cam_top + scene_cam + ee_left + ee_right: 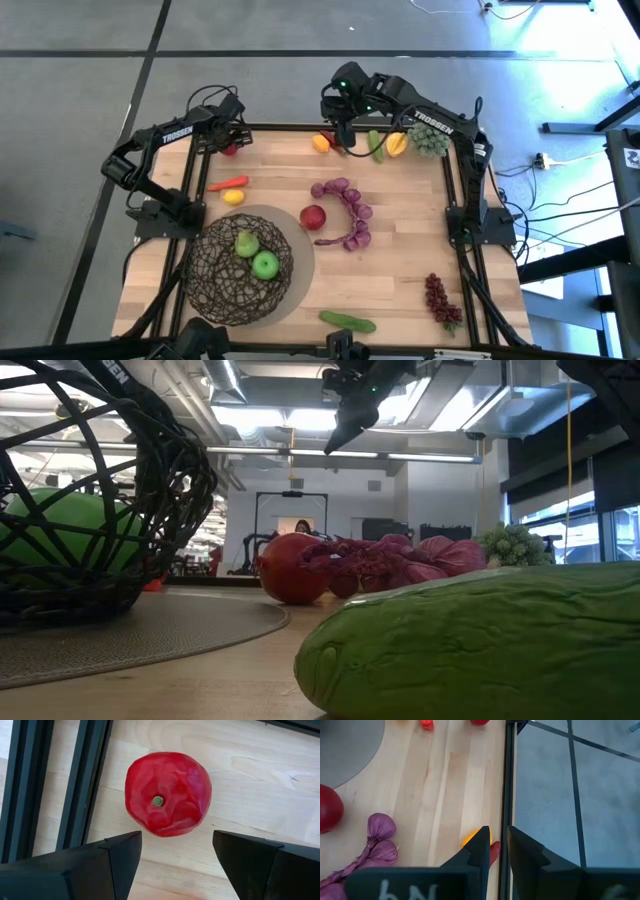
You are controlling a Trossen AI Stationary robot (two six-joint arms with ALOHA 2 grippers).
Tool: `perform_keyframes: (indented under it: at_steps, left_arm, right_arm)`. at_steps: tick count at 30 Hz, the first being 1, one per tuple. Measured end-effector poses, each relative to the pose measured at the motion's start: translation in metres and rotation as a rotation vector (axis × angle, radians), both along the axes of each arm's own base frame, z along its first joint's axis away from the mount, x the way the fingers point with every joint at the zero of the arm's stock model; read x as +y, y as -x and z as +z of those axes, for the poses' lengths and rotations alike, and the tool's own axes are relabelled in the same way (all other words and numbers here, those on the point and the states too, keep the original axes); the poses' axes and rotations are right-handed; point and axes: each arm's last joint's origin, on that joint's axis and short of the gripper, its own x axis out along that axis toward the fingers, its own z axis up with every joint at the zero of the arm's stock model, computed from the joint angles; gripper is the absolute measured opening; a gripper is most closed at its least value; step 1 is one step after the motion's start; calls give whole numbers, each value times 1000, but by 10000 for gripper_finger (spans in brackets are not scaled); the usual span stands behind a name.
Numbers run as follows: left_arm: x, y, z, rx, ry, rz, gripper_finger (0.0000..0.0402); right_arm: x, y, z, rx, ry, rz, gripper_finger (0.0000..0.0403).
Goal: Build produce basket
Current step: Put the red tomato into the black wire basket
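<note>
the basket [240,270], a round bowl of dark wire mesh, sits on a flat grey mat [300,275] at the near left part of the wooden tabletop [400,270]. inside it lie a green apple [265,265] and a green pear [246,243], touching each other.

the left gripper [229,140] hangs over the far left corner of the tabletop, right above a red apple [167,793] that rests on the wood just beside the dark frame rail [75,780]. its jaws are partly open, narrower than the apple and not touching it. near that corner, toward the basket, lie a red chili [229,183] and a small yellow fruit [233,197], close together.

the right gripper [343,132] is at the far edge near the middle, above an orange fruit [321,142]. its jaws stand close together with a narrow gap and grasp nothing; in the right wrist view the orange fruit shows just behind one finger, with a bit of something red beside it. next along that edge lie a green cucumber [375,144], a yellow fruit [397,144] and a green grape bunch [431,140].

in the middle of the tabletop a second red apple [313,216] lies just beside the mat, with a curved string of purple onions [350,212] bending around its right side. a dark-red grape bunch [439,299] lies near the near right corner, and another green cucumber [348,321] lies at the near edge.
</note>
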Motion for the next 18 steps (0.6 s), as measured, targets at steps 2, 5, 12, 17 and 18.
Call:
perform_keyframes:
  at_steps: [2, 5, 12, 17, 18]
  left_arm:
    - [0, 0, 0, 0, 1, 0, 236]
    - [-1, 0, 0, 4, 7, 0, 236]
    - [-1, 0, 0, 6, 4, -1, 236]
    - [-1, 0, 0, -8, 14, 3, 236]
    - [-1, -1, 0, -24, 20, 26, 236]
  right_arm:
    - [0, 0, 0, 0, 0, 0, 65]
    - [0, 0, 0, 0, 0, 0, 65]
    - [0, 0, 0, 0, 0, 0, 65]
    - [0, 0, 0, 0, 0, 0, 65]
    - [0, 0, 0, 0, 0, 0, 65]
